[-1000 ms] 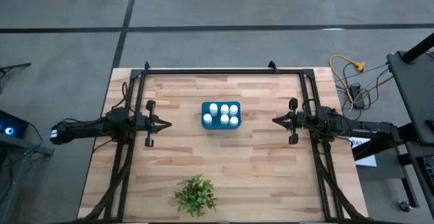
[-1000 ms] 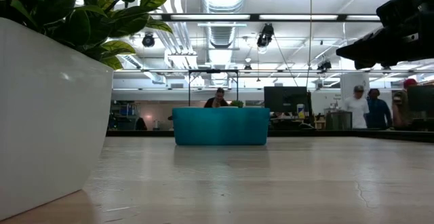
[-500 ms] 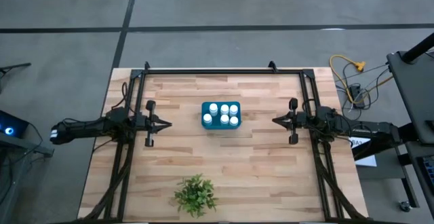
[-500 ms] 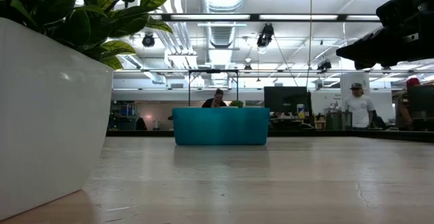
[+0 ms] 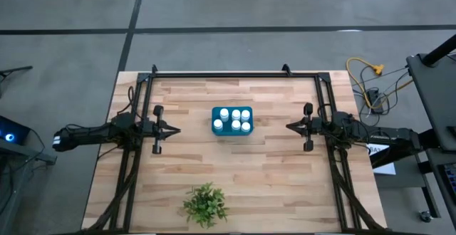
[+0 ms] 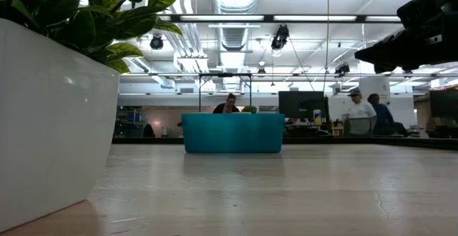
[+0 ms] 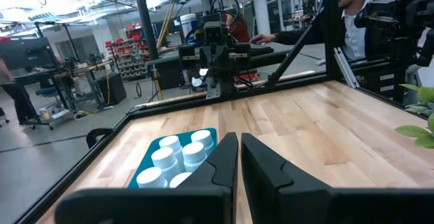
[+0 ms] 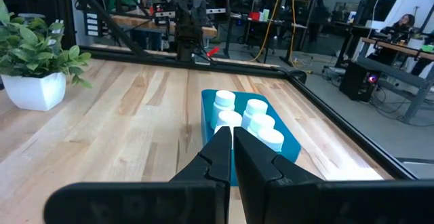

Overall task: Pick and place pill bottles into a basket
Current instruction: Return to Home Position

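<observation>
In the low view the basket (image 6: pixel 232 134) wall hides its contents, and a pot (image 6: pixel 50 107) is cut off at left. The high view shows white-capped bottles (image 5: pixel 236 125) inside it, upper middle of the table (image 5: pixel 285 185). The left gripper (image 5: pixel 177 129) and right gripper (image 5: pixel 288 127) flank it well apart, jaws pressed narrow and empty.
</observation>
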